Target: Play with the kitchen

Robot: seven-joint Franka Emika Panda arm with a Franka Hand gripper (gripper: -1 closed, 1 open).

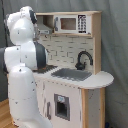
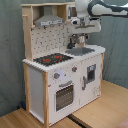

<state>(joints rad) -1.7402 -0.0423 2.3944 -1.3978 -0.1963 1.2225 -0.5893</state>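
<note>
The kitchen (image 2: pixel 60 75) is a white and light-wood toy unit with a tile-patterned back, seen in both exterior views. It has a grey hood (image 2: pixel 50 20), a red-ringed stove (image 2: pixel 52 59), an oven door (image 2: pixel 65 96), knobs (image 2: pixel 57 76), a sink (image 1: pixel 72 74) and a black faucet (image 1: pixel 84 59). A microwave (image 1: pixel 70 23) sits on the upper shelf. In the second exterior view my gripper (image 2: pixel 75 22) hangs beside the hood, above the faucet and sink. In the first exterior view the white arm (image 1: pixel 22 55) hides it.
The kitchen stands on a wooden floor (image 2: pixel 107 107) before a grey curtain (image 2: pixel 10 50). The arm's white base (image 1: pixel 22 100) stands close against the kitchen on the first exterior view's left. A dispenser panel (image 2: pixel 91 72) is on the cabinet under the sink.
</note>
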